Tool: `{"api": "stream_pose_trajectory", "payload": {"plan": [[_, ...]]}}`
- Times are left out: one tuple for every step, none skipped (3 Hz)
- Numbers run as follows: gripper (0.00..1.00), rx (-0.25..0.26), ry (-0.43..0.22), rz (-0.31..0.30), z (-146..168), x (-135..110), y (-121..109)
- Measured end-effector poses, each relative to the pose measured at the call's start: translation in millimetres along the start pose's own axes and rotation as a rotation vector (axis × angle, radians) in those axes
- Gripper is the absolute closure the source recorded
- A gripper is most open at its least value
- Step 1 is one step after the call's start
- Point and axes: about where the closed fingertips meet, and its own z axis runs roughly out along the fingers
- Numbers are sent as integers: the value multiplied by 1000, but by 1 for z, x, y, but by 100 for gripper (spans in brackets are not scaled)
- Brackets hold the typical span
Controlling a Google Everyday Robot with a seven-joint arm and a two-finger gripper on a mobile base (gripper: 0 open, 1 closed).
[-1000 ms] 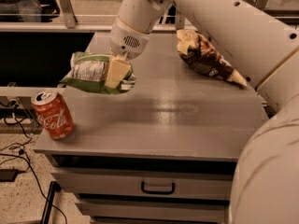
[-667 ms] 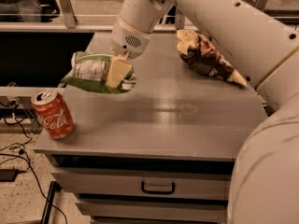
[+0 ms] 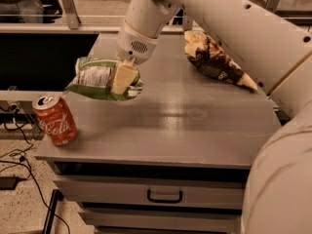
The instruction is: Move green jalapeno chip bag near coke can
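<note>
The green jalapeno chip bag (image 3: pixel 95 78) is crinkled light green and white with a label panel, and it hangs above the left part of the grey table (image 3: pixel 195 126). My gripper (image 3: pixel 123 78) is opening around the bag's right half, one pale finger (image 3: pixel 121 79) lying across its front. The coke can (image 3: pixel 54 119) stands upright at the table's front left corner, below and left of the bag, apart from it.
A dark brown and yellow chip bag (image 3: pixel 214 61) lies at the table's back right. My white arm (image 3: pixel 234 28) spans the upper right. A drawer with a handle (image 3: pixel 165 197) sits below the tabletop. Cables (image 3: pixel 14 160) lie on the floor at left.
</note>
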Motion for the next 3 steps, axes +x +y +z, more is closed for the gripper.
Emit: {"api": "stream_pose_trajectory", "payload": {"plan": [[56,3,-4,-1,2,-2,-2],[25,6,-8,-2,4,-4,-3],[0,9,-11,-4,7,-5,-5]]}}
